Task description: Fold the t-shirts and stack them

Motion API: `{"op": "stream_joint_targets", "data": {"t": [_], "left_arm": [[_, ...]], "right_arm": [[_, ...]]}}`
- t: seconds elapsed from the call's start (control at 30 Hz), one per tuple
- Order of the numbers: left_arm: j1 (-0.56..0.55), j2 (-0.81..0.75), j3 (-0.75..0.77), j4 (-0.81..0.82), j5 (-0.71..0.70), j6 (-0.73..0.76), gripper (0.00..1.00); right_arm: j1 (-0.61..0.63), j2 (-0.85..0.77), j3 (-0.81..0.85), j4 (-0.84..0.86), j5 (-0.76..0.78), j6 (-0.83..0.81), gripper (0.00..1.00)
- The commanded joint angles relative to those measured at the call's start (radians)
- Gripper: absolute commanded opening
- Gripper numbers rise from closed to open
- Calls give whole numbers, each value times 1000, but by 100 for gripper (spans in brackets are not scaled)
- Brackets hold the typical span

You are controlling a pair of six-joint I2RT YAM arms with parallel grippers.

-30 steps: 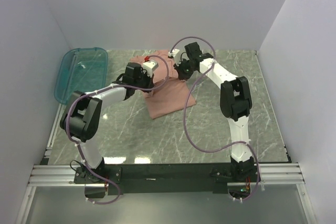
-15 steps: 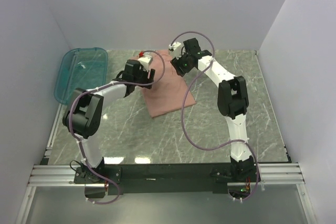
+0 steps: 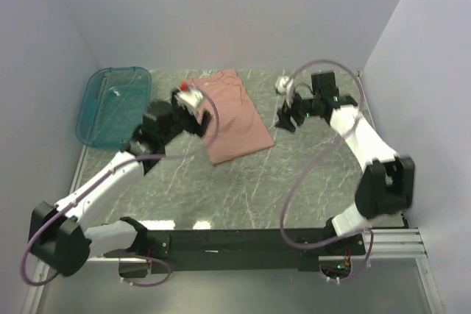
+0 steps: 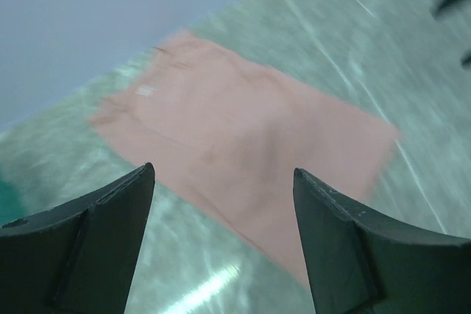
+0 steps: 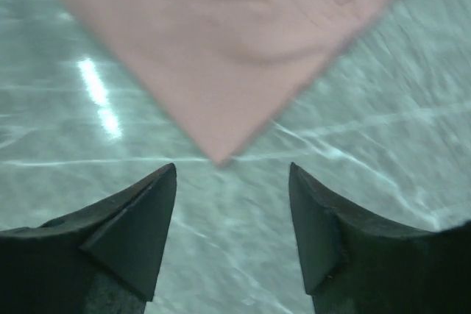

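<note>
**Both grippers open and empty, folded t-shirt flat ahead of them**

The left gripper (image 4: 222, 173) and the right gripper (image 5: 232, 167) each hold their jaws apart with nothing between them. The salmon t-shirt (image 3: 232, 115) rests as a folded rectangle on the table (image 3: 316, 182), spread just ahead of the left fingertips, with one corner pointing at the right gripper's gap. The risk, as I judge it, is that a low pass snags that loose corner, or a pinch catches only the top layer, and the fold pulls open (both wrist views are blurred, so clearance is hard to judge). No print or lettering shows; a pale patch (image 4: 146, 91) on the cloth is too blurred to read.
</note>
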Motion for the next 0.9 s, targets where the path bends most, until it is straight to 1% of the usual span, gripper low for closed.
{"op": "stream_joint_targets", "data": {"t": [0.0,0.03,0.07,0.1,0.13,0.17,0.2,0.23,0.27,0.3,0.33,0.37,0.43,0.47,0.5,0.6,0.7,0.73,0.77,0.87], "left_arm": [[-121,-64,-148,-120,64,155,80],[-183,-121,-181,-118,45,172,80],[-211,-149,-215,-103,28,186,81],[-234,-178,-247,-97,15,212,81],[-271,-230,-305,-95,5,226,82],[-287,-253,-328,-68,-6,243,83],[-303,-271,-345,-69,-20,269,84],[-325,-294,-365,-75,-41,281,86],[-331,-299,-368,-86,-55,286,88],[-333,-301,-371,-86,-58,289,91],[-333,-298,-376,-86,-77,283,99],[-333,-296,-379,-84,-81,272,99],[-333,-278,-379,-60,-81,256,99],[-333,-266,-379,-54,-77,256,99],[-333,-253,-373,-52,-72,260,99],[-334,-195,-359,-61,-49,276,99],[-334,-157,-364,-39,-42,298,98],[-334,-144,-367,-26,-42,304,98],[-334,-138,-373,0,-39,330,96],[-334,-98,-385,55,-23,379,94]], "right_arm": [[31,-220,-245,88,-142,-163,70],[28,-321,-286,124,-143,-143,73],[3,-373,-326,162,-151,-120,83],[-15,-421,-401,251,-161,-87,85],[-35,-497,-435,290,-186,-29,85],[-72,-530,-467,325,-200,-3,86],[-83,-555,-523,391,-201,29,86],[-89,-581,-541,402,-183,98,86],[-97,-581,-545,381,-195,88,86],[-103,-578,-544,314,-213,57,86],[-106,-560,-547,296,-230,56,86],[-109,-552,-550,283,-262,56,86],[-115,-546,-570,282,-272,51,86],[-114,-552,-585,328,-234,62,86],[-118,-561,-591,362,-211,115,86],[-127,-592,-617,452,-154,199,88],[-140,-616,-650,518,-123,244,89],[-149,-609,-645,509,-129,243,89],[-149,-599,-616,458,-137,240,89],[-149,-558,-566,375,-174,203,90]]}}
